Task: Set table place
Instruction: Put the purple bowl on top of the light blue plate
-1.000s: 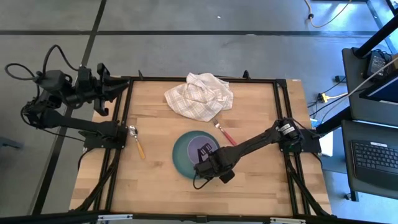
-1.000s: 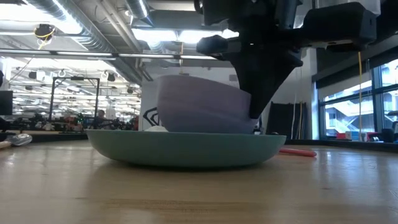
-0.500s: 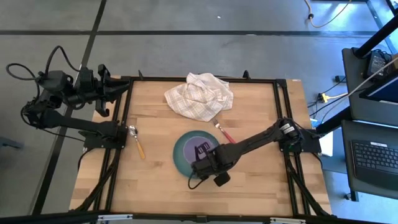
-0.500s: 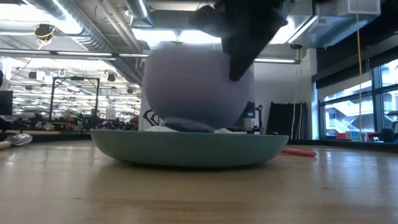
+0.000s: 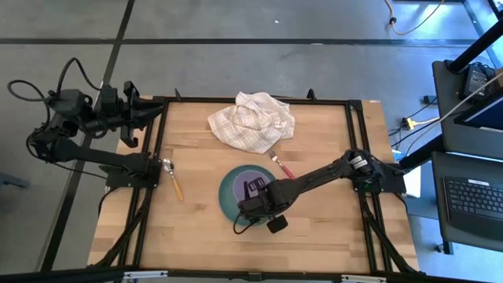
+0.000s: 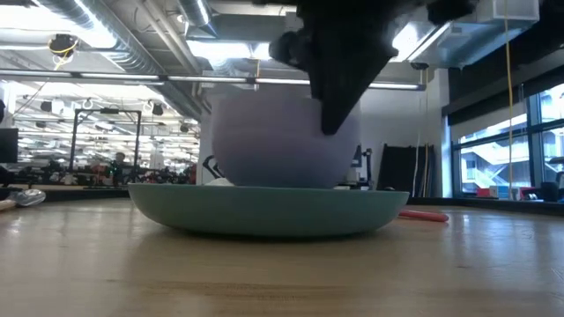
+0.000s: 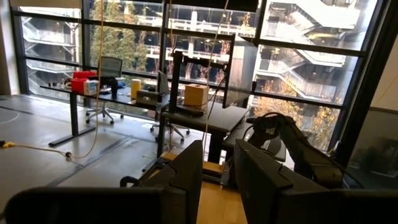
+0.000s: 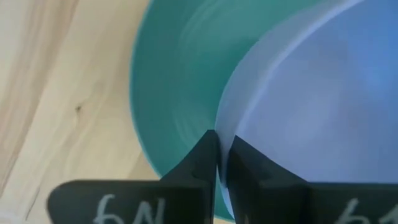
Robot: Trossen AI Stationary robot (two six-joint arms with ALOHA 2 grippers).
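Note:
The large teal plate [image 5: 228, 194] lies on the wooden table [image 5: 196, 228] at the middle near side. The lilac bowl [image 5: 247, 187] is over the plate's middle; in the low view the bowl [image 6: 264, 141] shows its rounded outer wall, and its base is hidden behind the plate's rim [image 6: 264, 211]. My right gripper [image 5: 253, 198] is shut on the bowl. The red-handled fork [image 5: 283, 167] lies right of the plate. The yellow-orange-handled spoon [image 5: 174, 181] lies at the left. My left gripper [image 5: 149, 118] is open, raised at the table's far left corner. My right gripper [image 8: 217, 140] pinches the bowl's rim [image 8: 222, 118] at the bowl's near side, one finger inside the bowl and one outside. The fingers come from above, pointing down. The bowl stays within the plate; whether its base rests on the plate is hidden by the plate's rim.
A crumpled white checked cloth [image 5: 251, 119] lies at the far middle, with the fork's metal end close to it. The black metal frame [image 5: 357, 157] edges the table. Bare wood shows near and left of the plate.
My right gripper has gone a little toward the table's left edge with the bowl, staying over the plate, and has turned. The bowl has tipped from a lean to showing its rounded wall in the low view. It has then sunk lower toward the plate.

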